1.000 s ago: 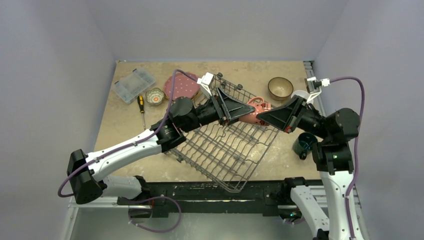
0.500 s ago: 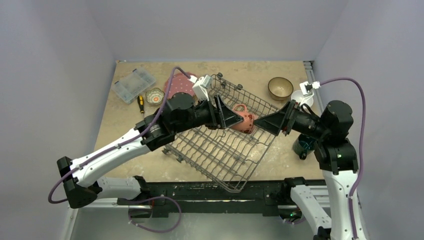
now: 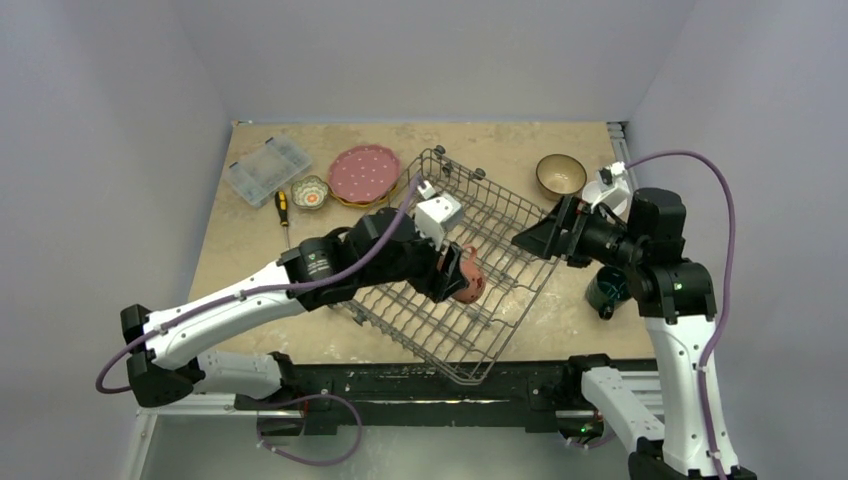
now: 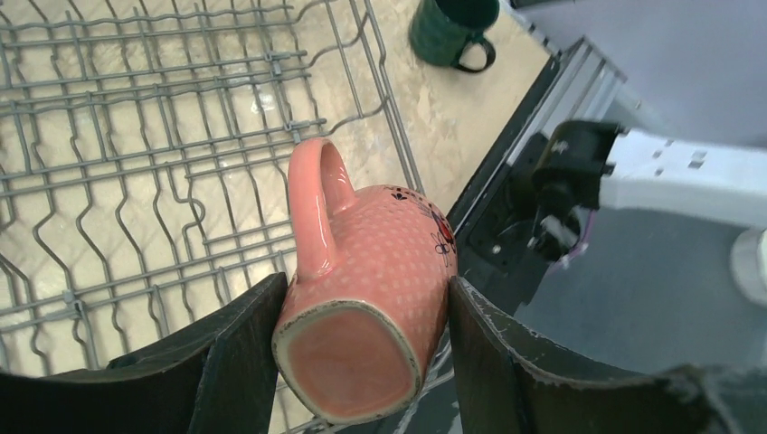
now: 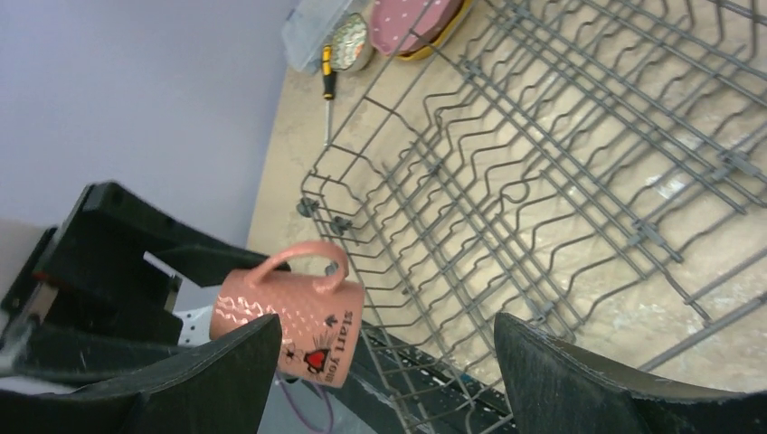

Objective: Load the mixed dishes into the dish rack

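Note:
A pink mug with white dots and a red heart (image 4: 371, 298) is held on its side, base toward the camera, with my left gripper (image 4: 362, 303) shut on its body. In the top view this mug (image 3: 467, 278) and the left gripper (image 3: 455, 275) hang over the near middle of the grey wire dish rack (image 3: 500, 210). My right gripper (image 5: 387, 330) stands open with nothing between its fingers, at the rack's right edge (image 3: 535, 240). It sees the mug (image 5: 289, 316) apart from it, in front of the rack (image 5: 561, 163). The rack (image 4: 181, 136) holds no dishes.
A pink dotted plate (image 3: 365, 172) on a yellow plate, a small floral bowl (image 3: 310, 192), a screwdriver (image 3: 283, 212) and a clear box (image 3: 268, 168) lie at the back left. A brown bowl (image 3: 560, 175), a half-hidden white bowl (image 3: 603, 190) and a dark teal mug (image 3: 605, 290) sit right of the rack.
The right gripper opened, let go of the mug and moved down. The left arm carried the mug toward the near side over the rack and turned it.

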### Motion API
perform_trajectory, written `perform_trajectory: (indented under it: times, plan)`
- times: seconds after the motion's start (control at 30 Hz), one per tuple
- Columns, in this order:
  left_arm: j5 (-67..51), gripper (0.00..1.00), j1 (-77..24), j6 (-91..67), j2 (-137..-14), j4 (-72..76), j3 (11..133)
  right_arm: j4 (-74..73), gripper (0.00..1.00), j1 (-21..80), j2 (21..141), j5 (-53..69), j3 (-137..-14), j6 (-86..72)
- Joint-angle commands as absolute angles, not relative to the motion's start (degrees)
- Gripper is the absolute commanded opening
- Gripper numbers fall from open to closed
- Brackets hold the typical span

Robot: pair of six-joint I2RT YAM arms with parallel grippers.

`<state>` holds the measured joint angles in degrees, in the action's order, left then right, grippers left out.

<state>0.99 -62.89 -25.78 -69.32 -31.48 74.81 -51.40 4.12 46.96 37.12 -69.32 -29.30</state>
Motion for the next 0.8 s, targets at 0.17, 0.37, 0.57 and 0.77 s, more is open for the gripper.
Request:
perform_trajectory:
  times: [0.17,0.37,0.57,0.77]
  plan:
    - [5.4,0.00,-70.2,-9.2,-79.3,-34.0,81.0,-55.9,0.88,4.1,43.8,23.3,-77.5,-28.0]
    - [5.3,0.00,-71.3,-10.3,-85.9,-36.4,81.9,-56.8,0.87,4.2,39.4,14.5,-82.1,-29.0]
    - [4.7,0.00,-72.1,-13.6,-89.5,-36.0,80.1,-58.3,0.88,4.2,37.5,9.3,-83.7,-28.7]
    - [7.5,0.00,-74.2,-14.6,-90.1,-36.6,76.5,-58.8,0.88,4.1,38.0,9.5,-82.9,-28.9]
